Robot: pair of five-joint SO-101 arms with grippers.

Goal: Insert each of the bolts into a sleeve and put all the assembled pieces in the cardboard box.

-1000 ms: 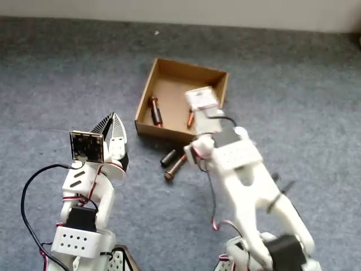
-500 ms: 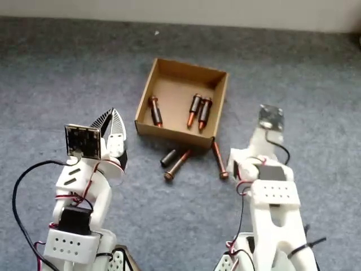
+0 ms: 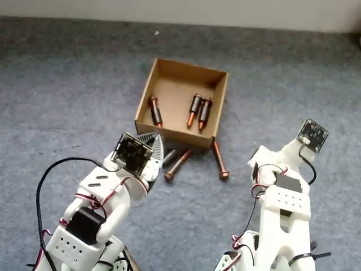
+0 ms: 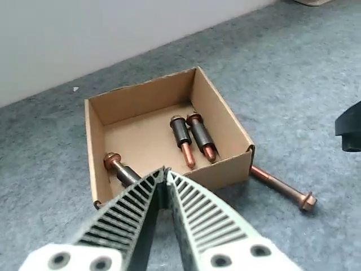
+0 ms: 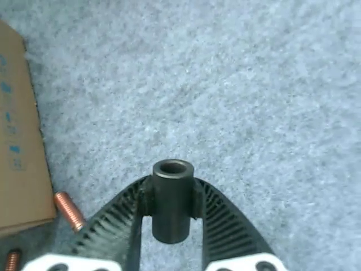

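On grey carpet (image 3: 67, 68), a cardboard box (image 3: 164, 130) already holding three sleeved bolts (image 3: 199, 113), so a little past halfway by the look of it. Just short of the box's near wall, the left gripper (image 4: 166, 173), fingers pressed together on nothing. Well to the side, the right gripper (image 5: 170, 186), clamped on a black sleeve (image 5: 172, 212) with its bore facing away from the wrist. Just outside the box, two bare copper bolts (image 3: 177, 164) and one loose sleeve (image 3: 167, 157). Next, likely: taking a bolt with the left gripper, lining its threaded tip up with that bore, pushing it home
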